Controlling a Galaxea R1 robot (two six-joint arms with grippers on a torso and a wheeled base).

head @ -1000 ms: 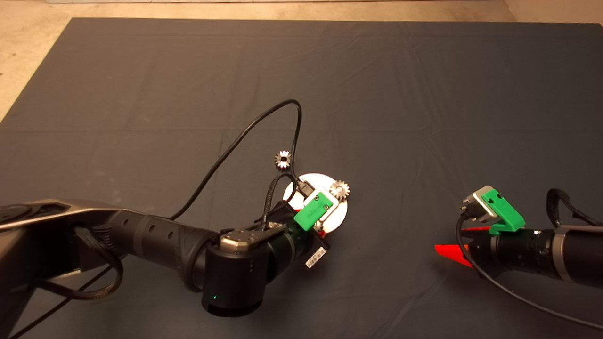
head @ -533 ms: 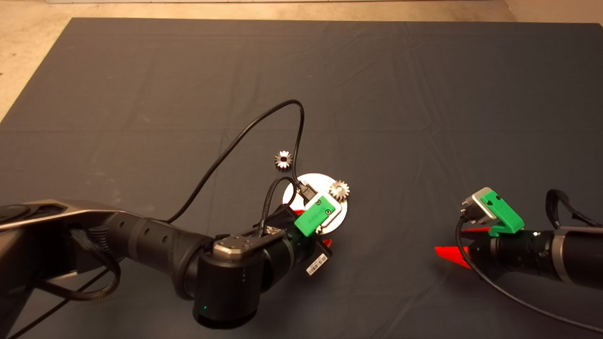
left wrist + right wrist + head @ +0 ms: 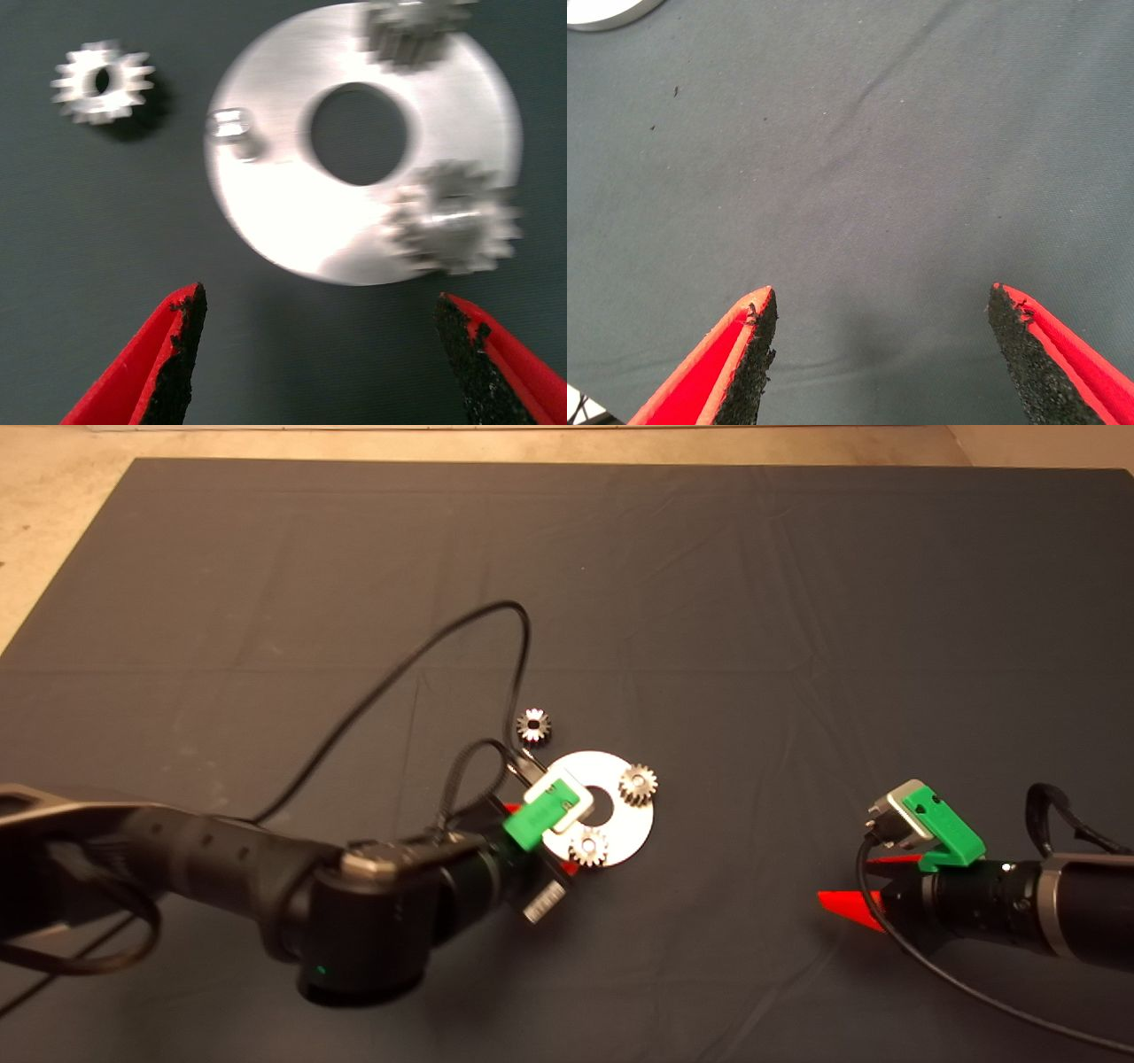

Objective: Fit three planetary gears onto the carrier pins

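Silver disc [image 3: 631, 819] is lying flat on the dark mat [image 3: 266, 584] covering the counter; all places below are given from this disc.

Two gears are sitting on the disc's pins: one [image 3: 637, 782] at the far right rim, one [image 3: 588, 847] at the near rim. The third gear [image 3: 532, 726] is lying loose on the mat just off the disc's far left rim, not touching it. One bare pin [image 3: 231, 126] is standing on the disc on the side facing that loose gear.

Left pincer [image 3: 319, 354] is hanging spread wide and empty over the mat at the disc's near left rim.

Right pincer [image 3: 879, 354] is waiting well off to the disc's right, fingers spread, gripping nothing.
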